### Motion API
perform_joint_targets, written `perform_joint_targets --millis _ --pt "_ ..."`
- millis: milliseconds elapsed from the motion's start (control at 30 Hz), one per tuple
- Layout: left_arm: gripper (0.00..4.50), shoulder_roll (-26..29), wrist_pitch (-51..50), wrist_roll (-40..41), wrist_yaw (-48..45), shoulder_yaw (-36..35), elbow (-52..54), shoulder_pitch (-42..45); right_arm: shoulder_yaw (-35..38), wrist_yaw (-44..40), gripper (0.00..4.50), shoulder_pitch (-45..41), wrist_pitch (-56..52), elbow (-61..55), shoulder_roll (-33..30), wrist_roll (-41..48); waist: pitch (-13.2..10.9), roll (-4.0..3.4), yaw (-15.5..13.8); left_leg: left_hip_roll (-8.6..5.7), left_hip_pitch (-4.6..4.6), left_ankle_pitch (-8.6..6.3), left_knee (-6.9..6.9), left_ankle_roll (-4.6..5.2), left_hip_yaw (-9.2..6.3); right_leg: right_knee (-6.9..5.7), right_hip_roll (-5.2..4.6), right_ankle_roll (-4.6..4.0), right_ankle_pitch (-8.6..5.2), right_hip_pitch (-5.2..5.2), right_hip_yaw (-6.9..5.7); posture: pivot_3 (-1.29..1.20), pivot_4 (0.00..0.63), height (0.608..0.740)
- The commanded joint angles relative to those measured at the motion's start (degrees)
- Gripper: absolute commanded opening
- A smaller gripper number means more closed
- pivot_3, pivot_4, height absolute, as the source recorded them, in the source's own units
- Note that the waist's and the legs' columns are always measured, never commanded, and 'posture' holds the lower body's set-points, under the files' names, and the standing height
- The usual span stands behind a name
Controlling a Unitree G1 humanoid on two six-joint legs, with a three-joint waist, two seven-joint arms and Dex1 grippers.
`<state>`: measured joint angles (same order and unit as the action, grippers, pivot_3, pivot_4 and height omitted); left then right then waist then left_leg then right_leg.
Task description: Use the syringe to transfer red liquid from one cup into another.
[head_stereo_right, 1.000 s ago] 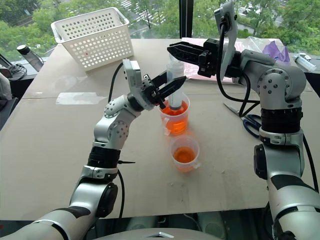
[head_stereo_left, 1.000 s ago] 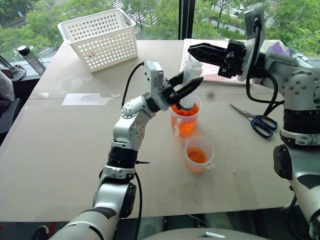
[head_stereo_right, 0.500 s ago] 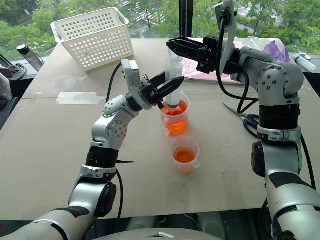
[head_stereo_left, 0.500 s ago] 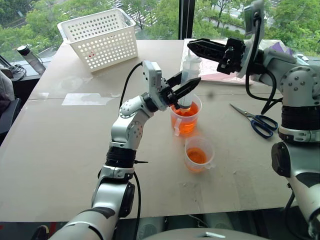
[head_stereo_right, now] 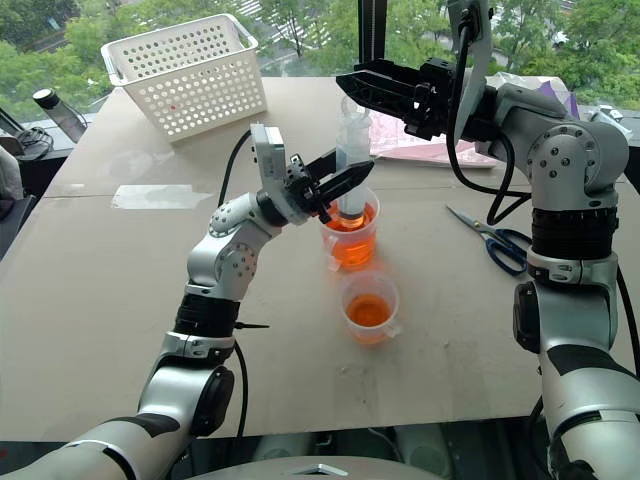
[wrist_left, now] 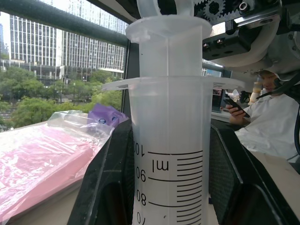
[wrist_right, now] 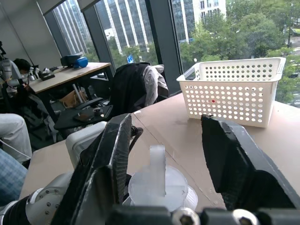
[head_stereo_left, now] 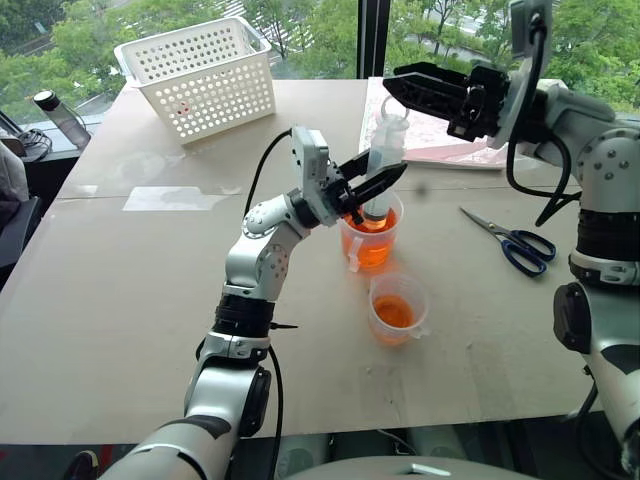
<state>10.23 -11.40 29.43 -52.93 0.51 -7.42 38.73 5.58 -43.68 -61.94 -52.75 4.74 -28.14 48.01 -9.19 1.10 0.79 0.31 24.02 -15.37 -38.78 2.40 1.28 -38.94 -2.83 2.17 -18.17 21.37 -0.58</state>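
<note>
The syringe (head_stereo_left: 388,135) stands upright with its tip down in the far cup (head_stereo_left: 372,245), which holds red liquid (head_stereo_left: 374,252). My left gripper (head_stereo_left: 386,180) is shut on the syringe barrel (wrist_left: 171,140), just above the cup's rim. My right gripper (head_stereo_left: 398,84) hovers at the top of the syringe and is open. Its fingers (wrist_right: 110,154) stand wide on either side of the plunger end (wrist_right: 157,176) without touching it. A second, nearer cup (head_stereo_left: 397,308) with a little red liquid sits just in front of the first.
A white perforated basket (head_stereo_left: 200,75) stands at the table's back left. Blue-handled scissors (head_stereo_left: 512,242) lie to the right of the cups. A pink plastic bag (head_stereo_left: 440,135) lies behind them. A bottle (head_stereo_left: 60,115) stands off the left edge. A person (wrist_left: 276,126) sits behind.
My right gripper has opened, its fingers spreading away from the plunger end. The left gripper and the syringe have stayed put in the far cup.
</note>
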Motion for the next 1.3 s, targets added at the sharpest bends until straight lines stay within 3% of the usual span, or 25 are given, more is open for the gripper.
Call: perform_joint_targets --millis 33,467,700,900,1067,1167,1300 --pt "1.41 -0.02 0.98 0.72 -0.43 -0.75 1.27 0.72 2.43 0.56 4.07 -0.80 2.17 -1.47 0.02 -0.42 0.00 0.00 0.01 0.00 0.00 0.00 0.00 0.00 0.00 -0.01 0.00 0.00 0.00 0.00 0.00 0.00 0.150 0.740" --pt "1.41 3.31 -3.11 3.83 1.06 -4.14 5.38 8.10 8.91 2.84 4.07 1.31 3.73 -0.78 -0.50 0.13 0.00 0.00 -0.21 0.00 0.02 0.00 0.02 0.00 -0.01 0.01 -0.01 0.00 0.00 0.00 -0.01 0.00 0.150 0.740" --pt "1.41 4.22 -4.51 5.45 1.86 -5.07 7.18 10.23 7.97 2.31 4.07 9.92 5.42 -3.48 -2.73 -2.74 -0.01 -0.02 -0.15 0.00 0.02 0.00 0.05 0.00 0.02 0.02 -0.01 0.00 0.00 0.00 0.00 0.00 0.150 0.740" --pt "1.41 4.10 -3.69 5.12 1.54 -4.77 6.55 9.70 4.48 -2.87 4.07 19.04 2.82 -12.68 -4.69 -0.69 -0.01 -0.02 -0.12 0.00 0.02 0.00 0.11 -0.01 0.01 0.03 0.01 0.00 0.00 0.01 0.00 0.00 0.150 0.740" --pt "1.41 3.66 -3.59 5.27 1.89 -4.79 6.85 9.50 1.40 -7.28 4.07 27.97 7.57 -16.50 -8.32 -5.41 -0.02 -0.02 -0.37 0.00 0.02 0.00 0.06 0.00 0.00 0.05 0.00 0.00 0.00 0.00 0.00 0.00 0.150 0.740" --pt "1.41 3.23 -4.47 6.62 2.37 -5.34 7.88 9.64 2.84 -10.70 4.07 31.50 12.24 -17.82 -9.15 -5.61 -0.02 -0.02 -0.50 0.00 0.02 0.00 0.02 0.00 0.00 0.05 0.01 0.00 0.00 -0.01 0.00 0.00 0.150 0.740" --pt "1.41 2.27 -8.22 11.36 3.47 -5.92 11.63 10.31 6.95 -9.20 4.07 34.97 13.74 -19.45 -9.75 -4.44 -0.02 -0.02 -0.39 0.00 0.01 0.00 0.02 0.00 -0.01 0.04 0.02 0.00 0.00 -0.01 0.01 0.00 0.150 0.740"
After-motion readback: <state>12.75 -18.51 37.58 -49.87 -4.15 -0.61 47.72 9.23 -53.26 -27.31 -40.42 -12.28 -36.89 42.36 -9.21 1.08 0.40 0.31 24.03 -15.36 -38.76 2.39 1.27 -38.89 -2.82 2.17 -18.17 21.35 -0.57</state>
